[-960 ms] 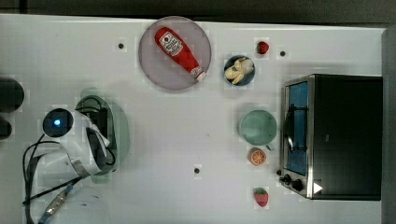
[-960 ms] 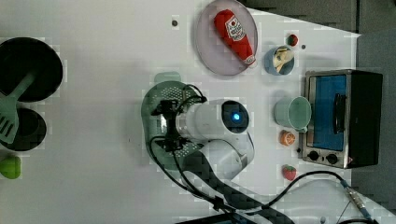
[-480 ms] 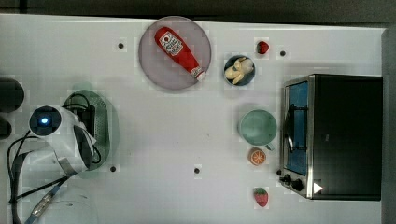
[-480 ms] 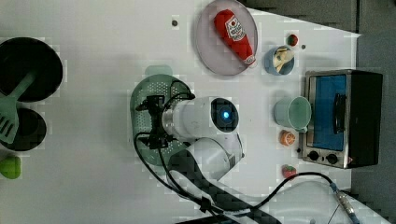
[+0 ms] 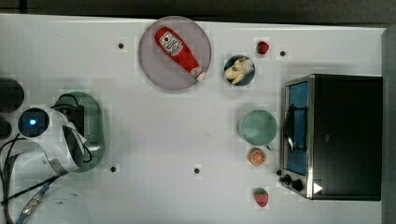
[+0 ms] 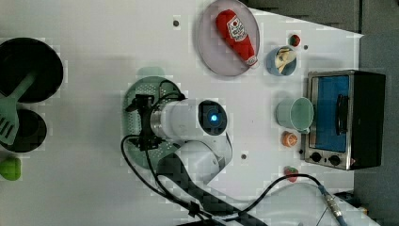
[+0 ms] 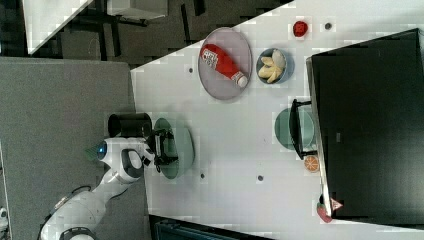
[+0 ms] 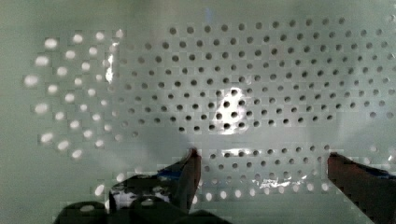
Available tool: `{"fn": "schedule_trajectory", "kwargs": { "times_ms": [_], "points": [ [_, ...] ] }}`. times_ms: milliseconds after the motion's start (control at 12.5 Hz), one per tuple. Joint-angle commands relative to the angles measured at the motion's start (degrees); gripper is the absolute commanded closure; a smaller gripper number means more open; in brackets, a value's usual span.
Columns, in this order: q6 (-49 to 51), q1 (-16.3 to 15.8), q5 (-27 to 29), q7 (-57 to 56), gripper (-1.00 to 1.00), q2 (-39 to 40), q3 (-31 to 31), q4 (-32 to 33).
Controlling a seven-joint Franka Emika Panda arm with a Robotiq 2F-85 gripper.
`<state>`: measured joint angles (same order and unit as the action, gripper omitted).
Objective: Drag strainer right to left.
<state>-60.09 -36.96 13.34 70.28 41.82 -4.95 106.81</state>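
The strainer [image 5: 96, 135] is a pale green oval colander dotted with holes, lying near the top view's left edge of the white table. My gripper [image 5: 77, 125] reaches down into it from the white arm, which covers part of the rim. In the left view the gripper [image 6: 137, 121] sits over the strainer [image 6: 150, 87] with its fingers spread along the oval. The right view shows the gripper [image 7: 167, 146] inside the strainer [image 7: 186, 145]. In the wrist view the holed floor [image 8: 261, 84] is close, and the gripper [image 8: 266, 170] is open, its dark fingertips [image 8: 189, 170] wide apart with nothing between them.
A grey-pink plate [image 5: 149, 65] carries a ketchup bottle [image 5: 180, 52]. A bowl with banana [image 5: 239, 70], a green cup [image 5: 258, 127], an orange [image 5: 257, 157] and a toaster oven [image 5: 331, 135] stand on the top view's right. Black pans [image 6: 28, 70] lie at the left view's left.
The arm and the strainer have slid together toward the top view's left. The gripper has stayed open inside the strainer.
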Motion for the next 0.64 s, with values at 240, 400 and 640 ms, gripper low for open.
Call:
{"fn": "schedule_trajectory", "kwargs": {
  "times_ms": [240, 400, 640],
  "points": [
    [8.05, -0.53, 0.29, -9.89, -1.00, -8.38, 2.48, 0.24],
    [14.41, -0.39, -0.02, -18.51, -1.00, -14.50, 5.79, 0.23],
    [21.97, 0.08, -0.39, -28.37, -1.00, -24.89, 13.95, -0.06]
  ]
}}
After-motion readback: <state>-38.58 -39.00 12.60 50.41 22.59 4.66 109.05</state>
